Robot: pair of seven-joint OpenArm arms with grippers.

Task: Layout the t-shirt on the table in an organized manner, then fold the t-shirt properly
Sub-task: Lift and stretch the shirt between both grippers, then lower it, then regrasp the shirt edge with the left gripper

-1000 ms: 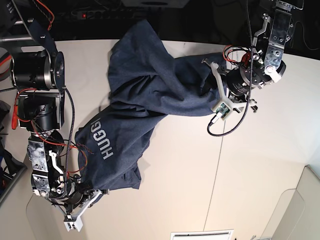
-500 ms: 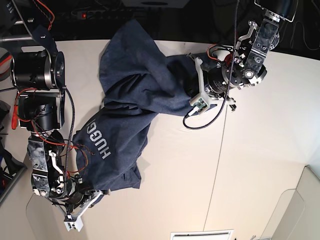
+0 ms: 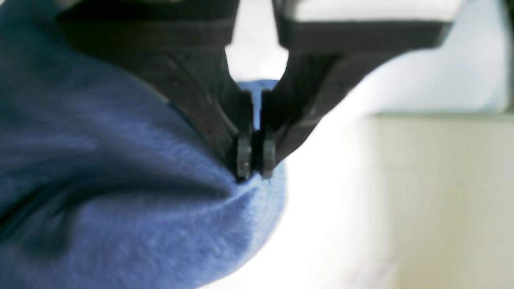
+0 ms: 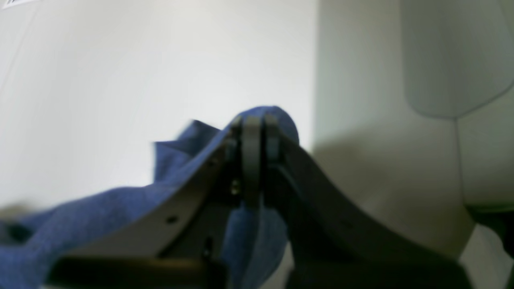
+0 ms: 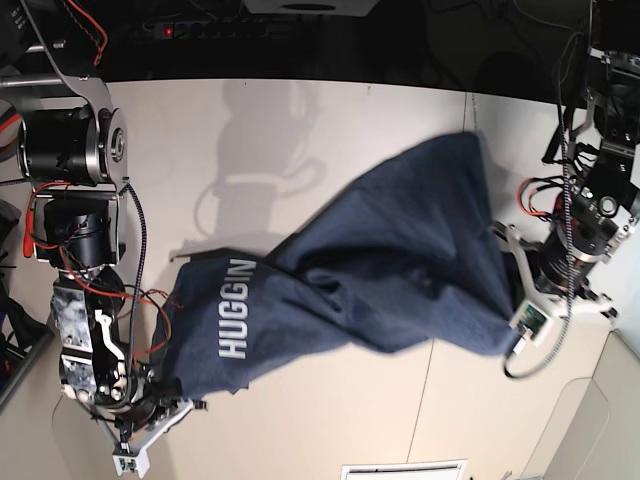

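The dark navy t-shirt [image 5: 380, 270] hangs stretched across the table [image 5: 350, 420] between my two arms, its white lettering [image 5: 235, 310] near the left end. My left gripper [image 5: 500, 300] at the right is shut on a bunched edge of the t-shirt [image 3: 160, 224]; in the left wrist view the black fingertips [image 3: 243, 156] pinch the cloth. At the bottom left my right gripper [image 5: 168, 400] is shut on the other end. The right wrist view shows its pads [image 4: 251, 132] pressed together with blue cloth [image 4: 100, 212] draped around them.
A thin dark seam [image 5: 435, 380] crosses the table. A pale rounded panel [image 5: 600, 410] sits at the bottom right corner and a white label [image 5: 400, 468] at the front edge. The right arm's black motors [image 5: 65, 140] stand at far left, a power strip [image 5: 210, 28] behind the table.
My left gripper shut on the shirt and pulled it far to the right and forward. The bunched shirt is drawn out across the table, showing more lettering. The right gripper stayed shut, nearly in place.
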